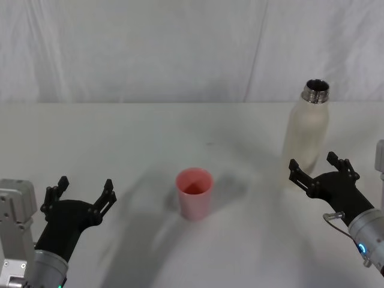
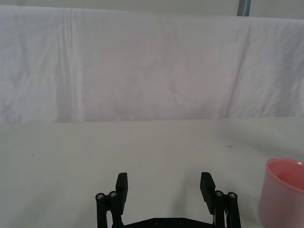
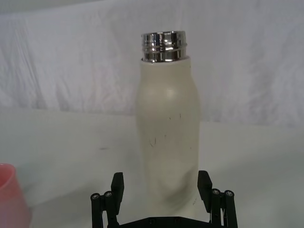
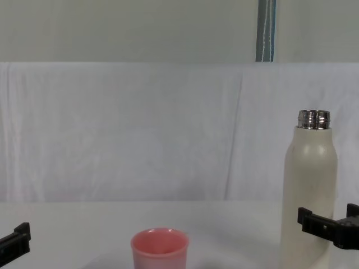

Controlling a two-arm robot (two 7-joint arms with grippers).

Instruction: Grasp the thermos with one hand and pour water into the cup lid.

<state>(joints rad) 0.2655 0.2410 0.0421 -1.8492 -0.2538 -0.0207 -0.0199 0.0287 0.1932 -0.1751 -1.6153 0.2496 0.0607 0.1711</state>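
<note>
Two grippers sit nearest the robot. The left gripper (image 1: pixel 82 193) hovers low over the table (image 1: pixel 120 132) at the near left, fingers (image 2: pixel 121 186) spread wide and holding nothing. The right gripper (image 1: pixel 320 169) reaches forward at the near right, fingers (image 3: pixel 117 184) wide open just short of the one thermos (image 1: pixel 307 129), not closed on it. One cup lid (image 1: pixel 194 192) stands upright mid-table between the arms. The head view looks into the thermos's open steel neck; the chest view shows it from the side. A white cloth backdrop (image 4: pixel 140 129) hangs behind.
</note>
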